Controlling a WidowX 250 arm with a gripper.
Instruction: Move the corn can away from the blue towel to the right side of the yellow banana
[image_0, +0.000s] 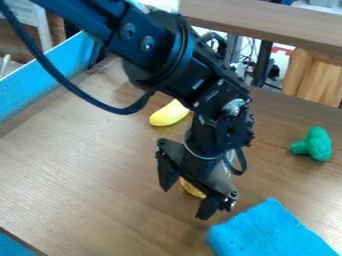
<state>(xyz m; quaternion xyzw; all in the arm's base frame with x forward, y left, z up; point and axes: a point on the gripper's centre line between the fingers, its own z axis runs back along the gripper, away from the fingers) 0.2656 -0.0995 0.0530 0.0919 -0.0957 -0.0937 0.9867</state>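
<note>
Golden-yellow object (193, 188) near blue cloth (270, 231)

Partly hidden by the gripper (184, 204), it sits on the bench (87, 175), up and left of the cloth; the fingers (166, 176) stand apart. Farther beyond the cloth lie a yellow piece (167, 115), leftward, and green toy broccoli (316, 144), rightward.

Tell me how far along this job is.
Done: no finished step is evident. In hand: the hand is low, fingers apart, at a partly hidden yellow object. Left: perhaps a grip, which I can't confirm. The yellow piece behind, green broccoli and blue cloth lie untouched.
</note>
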